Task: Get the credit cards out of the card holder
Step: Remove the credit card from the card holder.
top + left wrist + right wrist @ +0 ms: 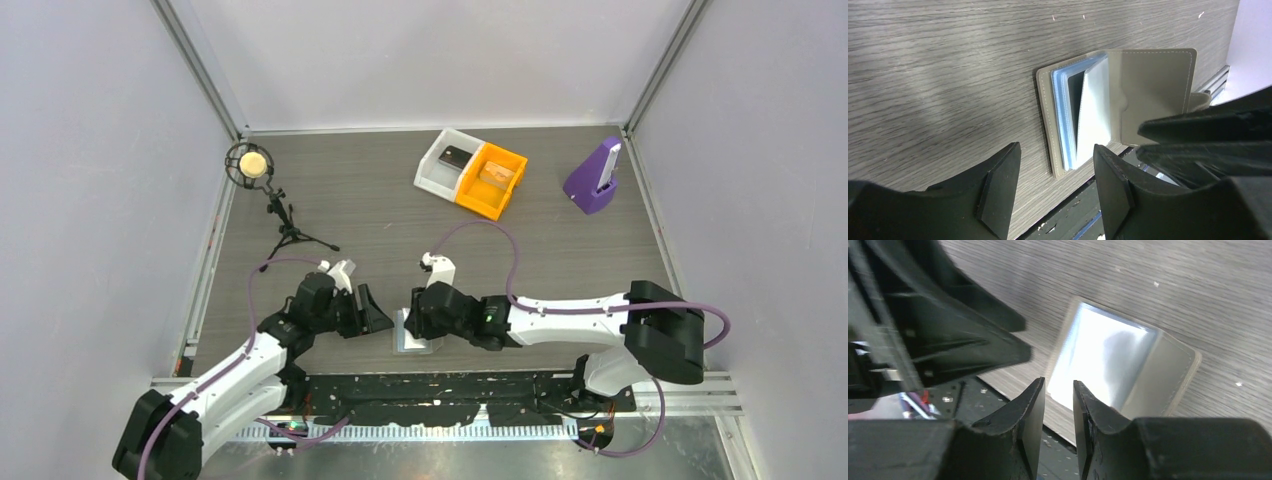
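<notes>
The card holder (420, 345) lies open near the table's front edge, between my two grippers. In the left wrist view it (1158, 85) shows a grey-brown cover and light blue sleeves (1060, 115), with one pale sleeve (1095, 115) lifted. A dark shape (1075, 95) sits between the sleeves; I cannot tell if it is a card. My left gripper (1055, 175) is open and empty, just left of the holder. My right gripper (1059, 405) hovers over the holder's (1108, 355) back right part, jaws narrowly apart and holding nothing.
A white bin (436, 165) holding a dark card and an orange bin (505, 190) holding a pale item stand at the back. A purple stand (593, 180) is at the back right and a microphone on a tripod (252, 165) at the back left. The black base rail (430, 400) borders the front edge.
</notes>
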Tool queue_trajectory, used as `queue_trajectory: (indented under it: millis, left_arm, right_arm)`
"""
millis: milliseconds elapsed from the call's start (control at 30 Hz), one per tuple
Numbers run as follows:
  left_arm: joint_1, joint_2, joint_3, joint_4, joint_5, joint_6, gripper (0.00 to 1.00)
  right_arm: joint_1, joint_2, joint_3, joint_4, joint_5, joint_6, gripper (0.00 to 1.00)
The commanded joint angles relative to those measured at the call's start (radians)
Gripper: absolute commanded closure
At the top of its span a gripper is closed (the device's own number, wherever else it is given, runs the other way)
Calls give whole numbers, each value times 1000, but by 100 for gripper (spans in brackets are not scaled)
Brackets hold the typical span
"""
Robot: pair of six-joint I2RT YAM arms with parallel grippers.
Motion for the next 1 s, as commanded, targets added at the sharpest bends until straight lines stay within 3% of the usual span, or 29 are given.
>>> queue_trajectory:
  millis: [0, 367, 633, 800, 967]
  left_arm:
    - [-3, -23, 22, -39, -32, 6, 43]
    - [-3, -17, 4, 38, 9, -16, 41]
    - [-3, -13, -6, 100, 43, -41, 39]
    - [-3, -6, -9, 102, 43, -40, 38]
    - [-3, 8, -18, 120, 39, -40, 38]
  right_arm:
    - [-3, -16, -91, 55, 68, 46, 66]
    - [-50, -79, -353, 292, 40, 82, 66]
    - [-133, -123, -534, 559, -88, 97, 65]
    - [-154, -231, -539, 500, -101, 77, 65]
    - [-188, -375, -519, 315, -29, 47, 66]
